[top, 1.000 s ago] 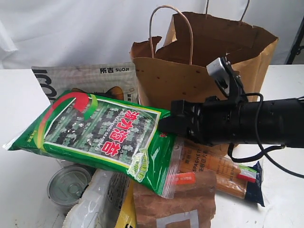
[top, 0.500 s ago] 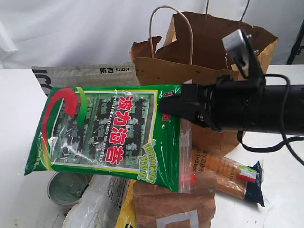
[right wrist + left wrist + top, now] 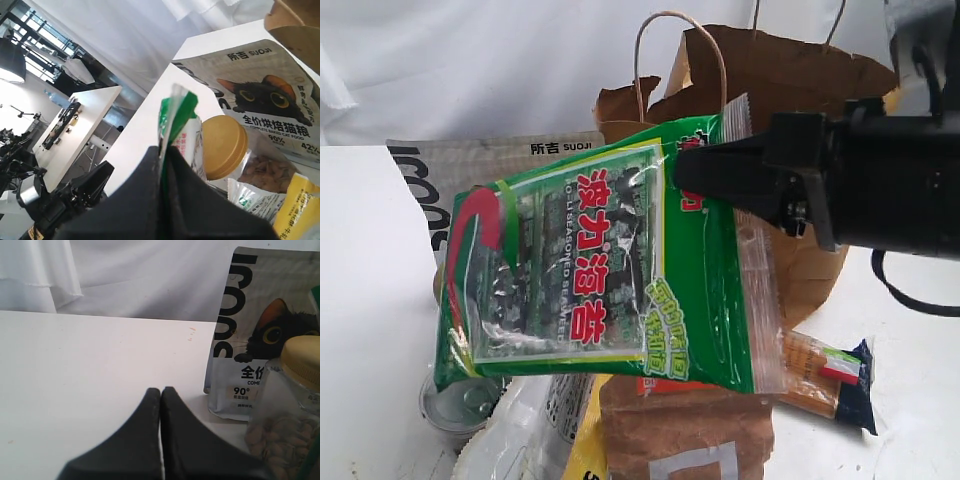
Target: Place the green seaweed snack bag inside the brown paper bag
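The green seaweed snack bag (image 3: 600,270) hangs in the air in front of the brown paper bag (image 3: 790,85), its clear sealed edge on the right. My right gripper (image 3: 685,175) is shut on the packet's upper right corner, level with the paper bag's rim. In the right wrist view the green edge of the seaweed snack bag (image 3: 175,117) sticks out between the closed fingers of the right gripper (image 3: 164,150). My left gripper (image 3: 161,391) is shut with nothing in it, over bare white table, and does not show in the exterior view.
A grey cat-food bag (image 3: 470,165) with a black cat lies behind the packet. A tin can (image 3: 455,405), a white pouch (image 3: 520,430), a small brown packet (image 3: 685,435) and an orange spaghetti pack (image 3: 820,370) lie below. A yellow-lidded jar (image 3: 222,147) stands by the cat-food bag.
My right gripper has risen and swung the seaweed packet from lying low and flat to hanging upright, higher and closer to the paper bag's rim.
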Robot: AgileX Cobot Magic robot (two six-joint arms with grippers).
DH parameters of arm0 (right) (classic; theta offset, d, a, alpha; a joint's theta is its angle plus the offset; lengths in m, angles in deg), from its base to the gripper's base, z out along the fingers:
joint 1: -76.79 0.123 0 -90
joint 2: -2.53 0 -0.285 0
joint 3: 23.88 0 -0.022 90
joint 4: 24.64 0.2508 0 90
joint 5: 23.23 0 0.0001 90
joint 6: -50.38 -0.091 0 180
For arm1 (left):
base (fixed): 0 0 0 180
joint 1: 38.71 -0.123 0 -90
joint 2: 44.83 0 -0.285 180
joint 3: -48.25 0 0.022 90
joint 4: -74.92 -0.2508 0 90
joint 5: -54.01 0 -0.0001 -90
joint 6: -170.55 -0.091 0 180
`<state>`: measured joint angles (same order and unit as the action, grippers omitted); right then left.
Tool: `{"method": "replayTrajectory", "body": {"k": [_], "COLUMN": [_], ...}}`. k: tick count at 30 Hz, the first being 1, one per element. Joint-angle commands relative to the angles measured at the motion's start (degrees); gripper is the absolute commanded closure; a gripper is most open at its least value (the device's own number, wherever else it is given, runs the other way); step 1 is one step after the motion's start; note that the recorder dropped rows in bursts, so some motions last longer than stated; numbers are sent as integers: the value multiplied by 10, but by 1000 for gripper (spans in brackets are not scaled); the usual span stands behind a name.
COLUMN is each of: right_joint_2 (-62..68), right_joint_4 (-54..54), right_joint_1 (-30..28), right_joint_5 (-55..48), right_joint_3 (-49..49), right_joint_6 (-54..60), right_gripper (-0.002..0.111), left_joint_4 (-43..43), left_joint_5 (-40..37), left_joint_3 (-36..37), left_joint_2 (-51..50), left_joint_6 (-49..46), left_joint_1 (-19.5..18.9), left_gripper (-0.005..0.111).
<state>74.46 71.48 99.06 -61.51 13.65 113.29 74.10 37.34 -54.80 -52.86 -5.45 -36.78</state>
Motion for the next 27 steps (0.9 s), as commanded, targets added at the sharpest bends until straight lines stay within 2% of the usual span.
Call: {"method": "replayTrajectory", "body": {"k": [1,8,16,24,27], "right_joint_2": [-33,-73,-95,-95,-94], "right_joint_4": [-28,-56,-223,-245,-367], "right_joint_1": [1,-1,-1,-1,-1], "right_joint_5": [-13,3,26,1,-2], "right_joint_3": [-3,-30,-111,-167,-187], "right_joint_6": [-26,-50,-185,-219,-320], "right_gripper": [108,108,108,108,108], "left_joint_4": [0,0,0,0,0], "left_joint_5": [5,5,5,5,5], "left_joint_3": [3,3,3,3,3], "left_joint_2": [2,2,2,2,2], "left_joint_6": [1,1,1,1,1], "left_joint_1": [3,3,3,3,3], "left_gripper": [106,106,106,106,106]}}
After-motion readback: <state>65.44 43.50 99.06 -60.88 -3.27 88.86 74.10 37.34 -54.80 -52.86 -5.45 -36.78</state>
